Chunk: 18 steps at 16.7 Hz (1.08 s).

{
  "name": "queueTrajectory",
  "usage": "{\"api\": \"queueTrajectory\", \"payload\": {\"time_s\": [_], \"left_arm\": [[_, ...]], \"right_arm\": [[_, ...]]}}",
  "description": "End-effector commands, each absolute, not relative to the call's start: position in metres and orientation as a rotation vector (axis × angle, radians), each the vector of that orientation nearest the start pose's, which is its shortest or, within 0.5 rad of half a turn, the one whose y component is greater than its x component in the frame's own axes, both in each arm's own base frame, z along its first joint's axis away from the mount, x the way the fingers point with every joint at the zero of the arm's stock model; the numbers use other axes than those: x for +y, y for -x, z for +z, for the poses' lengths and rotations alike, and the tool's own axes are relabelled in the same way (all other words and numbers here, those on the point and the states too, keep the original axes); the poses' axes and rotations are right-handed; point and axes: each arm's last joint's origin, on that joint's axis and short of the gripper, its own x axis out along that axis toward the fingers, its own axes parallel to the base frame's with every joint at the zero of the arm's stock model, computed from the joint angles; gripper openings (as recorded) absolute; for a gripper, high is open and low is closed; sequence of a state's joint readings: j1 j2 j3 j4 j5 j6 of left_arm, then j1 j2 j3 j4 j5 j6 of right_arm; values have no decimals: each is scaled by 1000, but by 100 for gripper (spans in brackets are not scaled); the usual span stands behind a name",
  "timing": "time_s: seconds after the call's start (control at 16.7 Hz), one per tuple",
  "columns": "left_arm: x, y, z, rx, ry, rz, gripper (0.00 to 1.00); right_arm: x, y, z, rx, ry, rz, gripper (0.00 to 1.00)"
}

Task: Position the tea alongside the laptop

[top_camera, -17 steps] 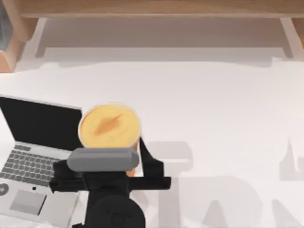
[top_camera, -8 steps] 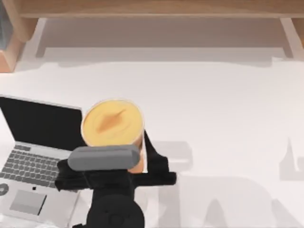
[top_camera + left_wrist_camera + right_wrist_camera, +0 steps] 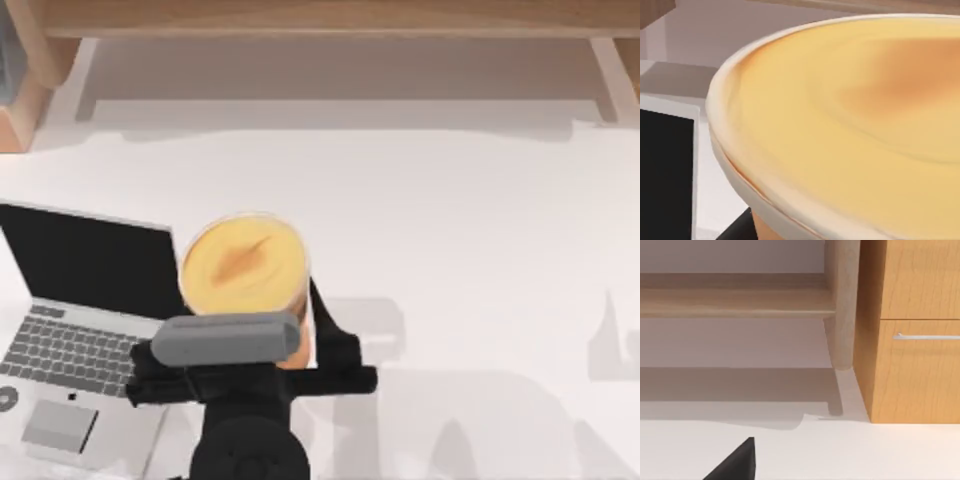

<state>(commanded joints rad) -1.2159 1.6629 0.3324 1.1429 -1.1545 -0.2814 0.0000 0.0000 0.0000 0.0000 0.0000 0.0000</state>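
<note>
Since 1 second ago the tea (image 3: pixel 244 265) has shifted slightly right, toward the camera-near edge, carried by the left tool (image 3: pixel 262 352), which pinches the cup. It hangs just beside the laptop (image 3: pixel 85 330) screen's right edge. To finish well, lower it straight onto the counter (image 3: pixel 450 230) before letting go.

Laptop (image 3: pixel 75 330) sits open on the counter (image 3: pixel 450 230) at its left side, screen toward the far edge, keyboard and trackpad toward the near edge. Tea (image 3: pixel 244 266) is just right of the laptop screen, at its right edge; whether they touch, cannot tell. Left gripper (image 3: pixel 262 352) is on the tea's near side, between the tea and the near edge, its arm partly over the laptop's right near corner. Cabinet (image 3: pixel 912 330) stands at the counter's far end.
</note>
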Motion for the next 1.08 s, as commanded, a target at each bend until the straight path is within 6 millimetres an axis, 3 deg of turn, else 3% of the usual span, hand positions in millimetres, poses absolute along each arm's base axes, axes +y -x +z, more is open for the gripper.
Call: {"api": "queueTrajectory", "payload": {"time_s": [0.42,0.66,1.08], "left_arm": [[-207,-110,97,137,7,-18,0],[-207,-110,97,137,7,-18,0],[-207,-110,97,137,7,-18,53]], "right_arm": [[-1,-106,160,0,0,0,100],[-1,-106,160,0,0,0,100],[-1,-106,160,0,0,0,100]]}}
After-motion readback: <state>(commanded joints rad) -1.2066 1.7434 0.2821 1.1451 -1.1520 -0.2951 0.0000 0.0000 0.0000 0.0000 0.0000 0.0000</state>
